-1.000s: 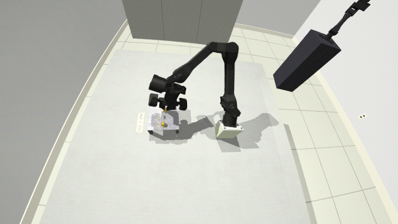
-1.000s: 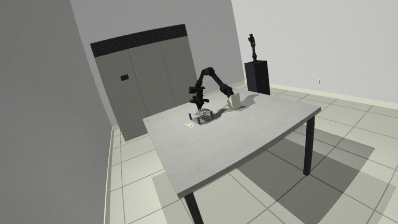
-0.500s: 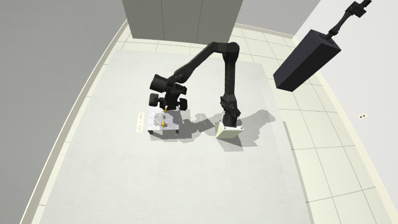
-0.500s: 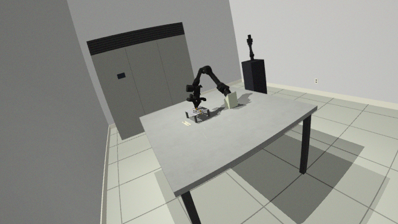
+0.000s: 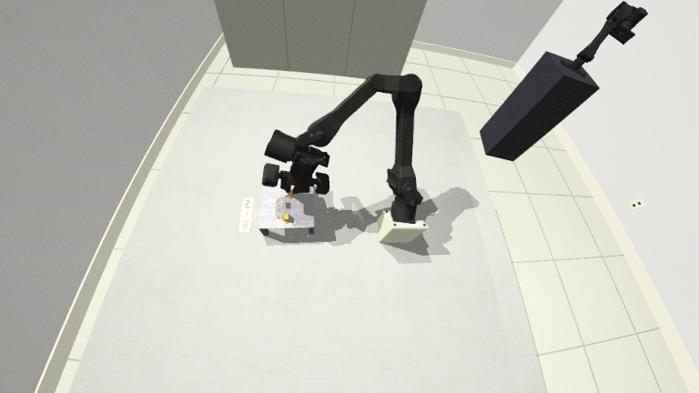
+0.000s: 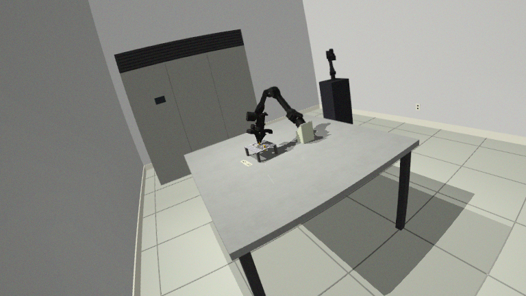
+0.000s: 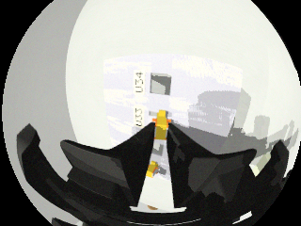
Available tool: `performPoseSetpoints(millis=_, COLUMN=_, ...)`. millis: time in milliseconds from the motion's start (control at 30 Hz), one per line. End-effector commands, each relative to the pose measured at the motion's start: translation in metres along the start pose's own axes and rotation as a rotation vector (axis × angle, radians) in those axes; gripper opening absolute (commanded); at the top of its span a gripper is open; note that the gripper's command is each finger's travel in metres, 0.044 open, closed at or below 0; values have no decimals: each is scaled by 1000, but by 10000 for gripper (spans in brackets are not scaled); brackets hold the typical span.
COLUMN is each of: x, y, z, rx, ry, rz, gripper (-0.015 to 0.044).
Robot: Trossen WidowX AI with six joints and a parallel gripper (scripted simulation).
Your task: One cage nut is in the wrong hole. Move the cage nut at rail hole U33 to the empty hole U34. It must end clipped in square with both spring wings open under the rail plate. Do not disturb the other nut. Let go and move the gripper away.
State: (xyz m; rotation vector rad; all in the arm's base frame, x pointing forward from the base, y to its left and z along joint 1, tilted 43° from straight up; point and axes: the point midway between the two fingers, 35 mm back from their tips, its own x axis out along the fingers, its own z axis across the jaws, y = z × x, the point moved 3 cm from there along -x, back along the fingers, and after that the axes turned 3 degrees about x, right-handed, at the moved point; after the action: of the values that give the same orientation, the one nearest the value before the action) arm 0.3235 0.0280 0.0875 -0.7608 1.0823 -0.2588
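Observation:
The gripper (image 5: 290, 192) (image 6: 259, 143) (image 7: 162, 125) is shut on a yellow cage nut (image 7: 161, 130) and points down over the rail plate (image 5: 304, 219) (image 7: 198, 101). The nut's orange wings show at the fingertips, so it seems to be above the plate; its exact height is unclear. Part of hole U33 (image 7: 152, 113) shows beside it. Hole U34 (image 7: 161, 84) is open and empty, farther up the wrist view. The other yellow nut (image 5: 286, 217) (image 6: 264, 146) (image 7: 151, 169) sits in the plate, past an empty hole (image 7: 158, 150).
The plate stands on short dark legs (image 5: 264, 231) (image 6: 259, 157) on the grey table (image 5: 308, 317) (image 6: 302, 176). A small label card (image 5: 246, 215) (image 6: 246, 163) lies beside it. The arm's pale base block (image 5: 400, 232) (image 6: 305, 133) stands to the right. A second arm is on a dark pedestal (image 5: 538, 105) (image 6: 336, 101) behind.

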Motion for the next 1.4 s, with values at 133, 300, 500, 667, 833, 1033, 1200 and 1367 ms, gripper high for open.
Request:
performPoseSetpoints(millis=133, x=0, y=1, z=-1, rx=-3, ry=-10, rz=4, gripper=33)
performPoseSetpoints(millis=300, x=0, y=0, z=-2, rx=-3, ry=-15, rz=4, gripper=33)
performPoseSetpoints(millis=500, x=0, y=0, z=-2, rx=-3, ry=-22, rz=4, gripper=33)
performPoseSetpoints(millis=667, x=0, y=0, z=-3, rx=-4, ry=-31, rz=5, gripper=33)
performPoseSetpoints(millis=833, x=0, y=0, z=-3, rx=-4, ry=-38, rz=5, gripper=33)
performPoseSetpoints(millis=1033, x=0, y=0, z=-4, rx=-4, ry=-45, rz=6, gripper=33)
performPoseSetpoints(millis=1200, x=0, y=0, z=-4, rx=-4, ry=-51, rz=6, gripper=33)
performPoseSetpoints(millis=1367, x=0, y=0, z=-5, rx=-4, ry=-57, rz=7, gripper=33)
